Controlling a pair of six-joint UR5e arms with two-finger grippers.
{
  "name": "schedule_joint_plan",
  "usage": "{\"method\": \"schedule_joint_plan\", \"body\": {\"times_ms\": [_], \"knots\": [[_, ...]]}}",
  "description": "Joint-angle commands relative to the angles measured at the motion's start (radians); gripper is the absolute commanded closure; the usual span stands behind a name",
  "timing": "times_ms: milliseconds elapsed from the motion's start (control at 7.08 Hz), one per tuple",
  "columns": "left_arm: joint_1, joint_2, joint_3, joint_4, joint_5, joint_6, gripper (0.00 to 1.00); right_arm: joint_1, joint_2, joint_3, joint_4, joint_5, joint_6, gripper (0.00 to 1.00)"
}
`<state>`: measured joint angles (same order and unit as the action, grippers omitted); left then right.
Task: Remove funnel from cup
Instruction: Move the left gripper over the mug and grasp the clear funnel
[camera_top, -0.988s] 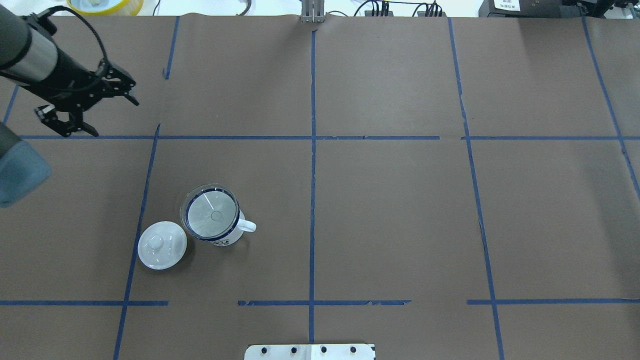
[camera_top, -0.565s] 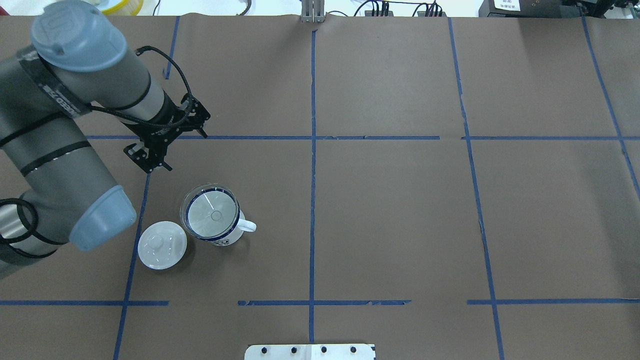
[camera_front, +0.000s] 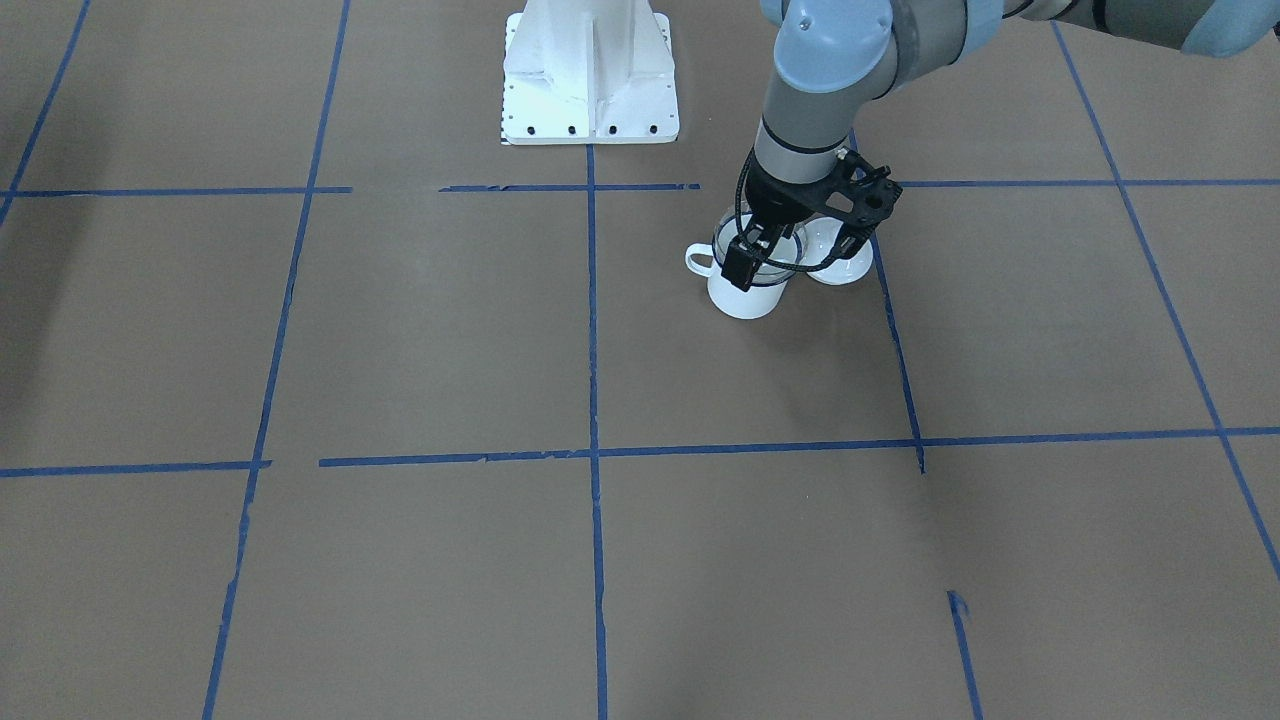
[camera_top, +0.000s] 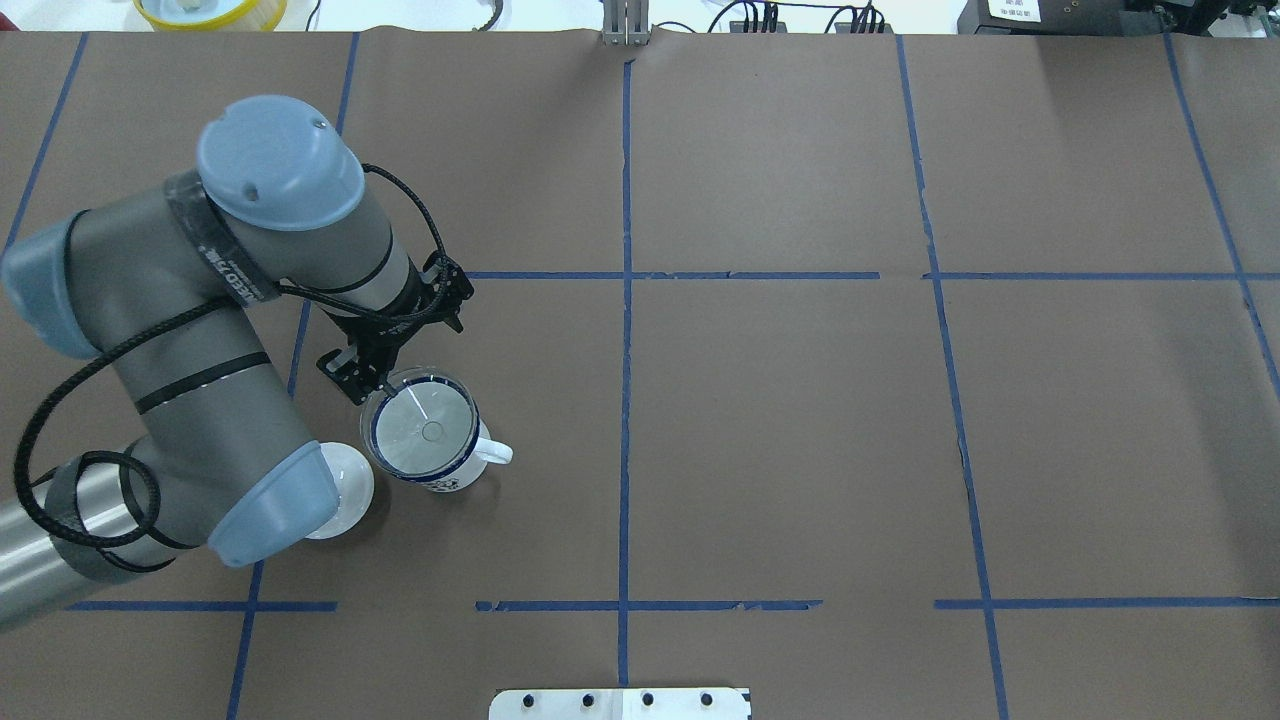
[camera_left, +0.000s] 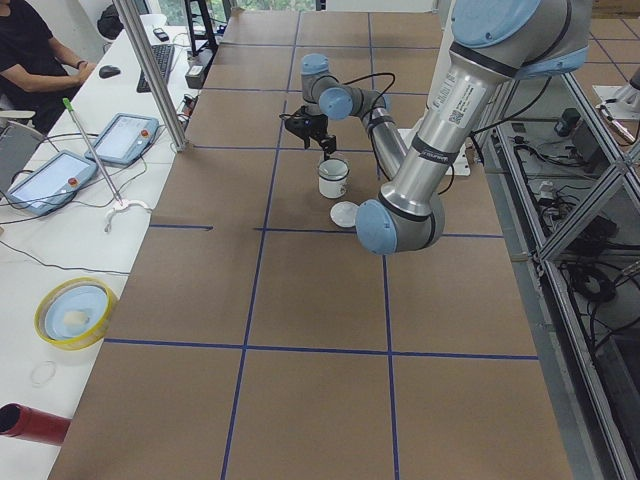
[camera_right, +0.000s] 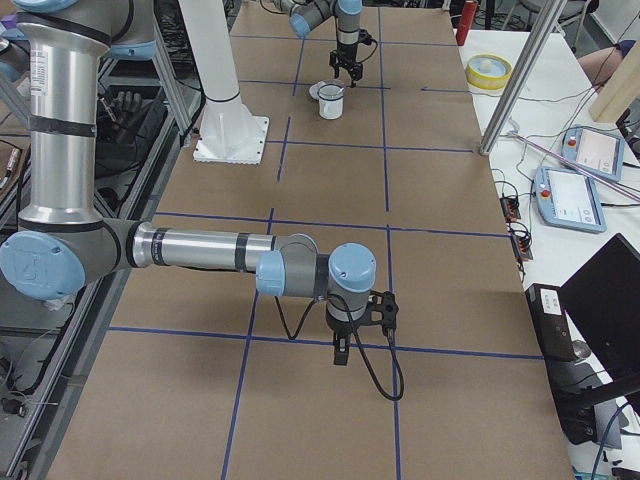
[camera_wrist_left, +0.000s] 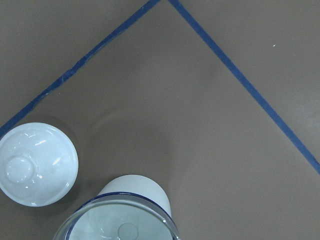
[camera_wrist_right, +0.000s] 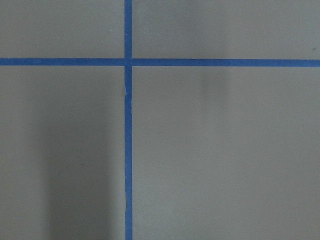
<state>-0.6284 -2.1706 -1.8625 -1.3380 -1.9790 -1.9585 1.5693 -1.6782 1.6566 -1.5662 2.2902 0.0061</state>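
Note:
The cup (camera_top: 440, 470), a white enamel mug with a dark blue rim, stands left of the table's middle with its handle to the right. The clear funnel (camera_top: 420, 428) sits in its mouth. Both show at the bottom edge of the left wrist view: cup (camera_wrist_left: 132, 187), funnel (camera_wrist_left: 120, 227). My left gripper (camera_top: 405, 350) is open and empty, hovering just beyond the cup's far rim; in the front view the left gripper (camera_front: 795, 255) overlaps the cup (camera_front: 745, 298). My right gripper (camera_right: 340, 352) shows only in the exterior right view, far from the cup; it is open.
A white domed lid (camera_top: 350, 485) with a knob lies beside the cup on its left, half hidden by my left elbow; it shows whole in the left wrist view (camera_wrist_left: 37, 164). A yellow bowl (camera_top: 210, 10) sits at the far-left table edge. The robot base (camera_front: 590, 80) is at the near table edge.
My left arm has swung in from the far left. Its open gripper has moved right and toward the robot, to just beyond the cup's far rim. The cup, funnel and lid have not moved.

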Motion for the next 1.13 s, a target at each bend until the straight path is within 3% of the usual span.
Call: {"method": "schedule_joint_plan", "body": {"times_ms": [0,141,282,424,565,988], "knots": [[0.016,-0.017,0.036,-0.003,0.017,-0.005,0.19,0.000,0.000,0.000,0.000,0.000,0.000,0.00],[0.032,-0.012,0.037,-0.001,0.022,-0.006,0.31,0.000,0.000,0.000,0.000,0.000,0.000,0.00],[0.042,-0.014,0.037,-0.001,0.032,-0.008,0.50,0.000,0.000,0.000,0.000,0.000,0.000,0.00],[0.042,-0.015,0.037,-0.001,0.032,-0.008,0.79,0.000,0.000,0.000,0.000,0.000,0.000,0.00],[0.042,-0.017,0.036,-0.001,0.032,-0.008,1.00,0.000,0.000,0.000,0.000,0.000,0.000,0.00],[0.046,-0.025,0.031,0.000,0.032,-0.010,1.00,0.000,0.000,-0.001,0.000,0.000,0.000,0.00]]}}
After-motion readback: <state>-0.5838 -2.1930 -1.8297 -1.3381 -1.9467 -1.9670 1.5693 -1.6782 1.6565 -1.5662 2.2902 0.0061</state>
